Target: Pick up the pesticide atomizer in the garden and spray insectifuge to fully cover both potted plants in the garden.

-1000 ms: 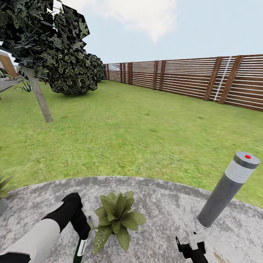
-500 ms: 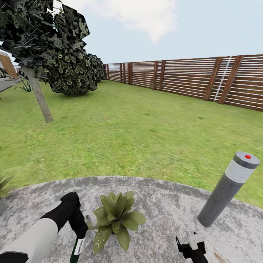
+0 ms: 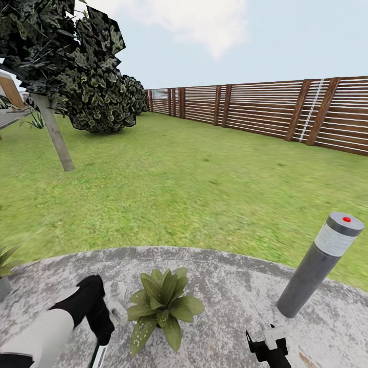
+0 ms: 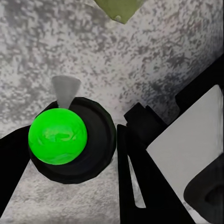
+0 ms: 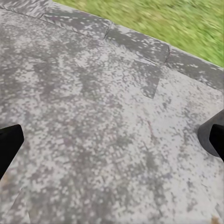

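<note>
Lawn (image 3: 179, 179) and stone patio (image 3: 230, 286) with one potted plant (image 3: 162, 305) at centre. The left gripper (image 3: 105, 319), fingers clamped on the spray bottle (image 3: 97, 353), has drawn back from the leaves, suggesting this spraying pass ends. Right gripper (image 3: 267, 346): fingers spread wide, holding nothing.

Head high, forward — wrists near patio (image 5: 112, 121)

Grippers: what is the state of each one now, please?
Left gripper: shut on the pesticide atomizer.
Right gripper: open, jaws wide apart over the stone patio, holding nothing.
</note>
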Robot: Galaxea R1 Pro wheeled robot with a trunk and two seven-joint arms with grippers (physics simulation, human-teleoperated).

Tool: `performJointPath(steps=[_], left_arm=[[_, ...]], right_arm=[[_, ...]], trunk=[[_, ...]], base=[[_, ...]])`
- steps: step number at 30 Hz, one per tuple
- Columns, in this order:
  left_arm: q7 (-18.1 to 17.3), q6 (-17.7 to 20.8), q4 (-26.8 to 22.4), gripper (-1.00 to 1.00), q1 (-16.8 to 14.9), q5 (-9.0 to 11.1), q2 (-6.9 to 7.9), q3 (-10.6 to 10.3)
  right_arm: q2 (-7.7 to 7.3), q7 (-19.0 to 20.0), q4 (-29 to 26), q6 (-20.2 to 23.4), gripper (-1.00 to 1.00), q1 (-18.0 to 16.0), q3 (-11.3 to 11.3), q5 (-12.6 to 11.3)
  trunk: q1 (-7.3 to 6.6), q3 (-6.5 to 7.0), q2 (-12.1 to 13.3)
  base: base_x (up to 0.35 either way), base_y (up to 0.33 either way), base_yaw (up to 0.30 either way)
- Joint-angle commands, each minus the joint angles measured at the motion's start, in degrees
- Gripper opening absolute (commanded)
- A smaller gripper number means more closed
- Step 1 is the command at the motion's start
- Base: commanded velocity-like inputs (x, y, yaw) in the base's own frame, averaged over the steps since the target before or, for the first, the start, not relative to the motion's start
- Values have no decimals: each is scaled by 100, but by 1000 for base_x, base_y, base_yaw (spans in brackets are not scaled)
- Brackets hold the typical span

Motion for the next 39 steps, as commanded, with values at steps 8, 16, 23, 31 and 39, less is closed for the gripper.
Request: performJointPath(steps=[8,16,23,31,39], left_arm=[[-34,36,222,-100,30,-2,-125,-12],[93,19,142,-100,36,-23,-73,483],[751,0,152,-100,39,-25,-61,812],[779,-14,233,-100,58,-22,5,824],[802,-12,135,-100,235,-22,90,832]], right_arm=[[-1,-36,4,-12,100,-5,18,34],[-1,-36,4,-12,100,-3,18,34],[-1,-36,4,-12,100,-5,18,35],[-1,-36,4,-12,100,-4,18,32],[-1,-36,4,-12,100,-3,18,29]], trunk=[[-1,-5,-2],[-1,-5,-2],[-1,-5,-2],[-1,-5,-2],[-1,-5,-2]], base=[[0,0,0],[0,0,0],[0,0,0],[0,0,0],[0,0,0]])
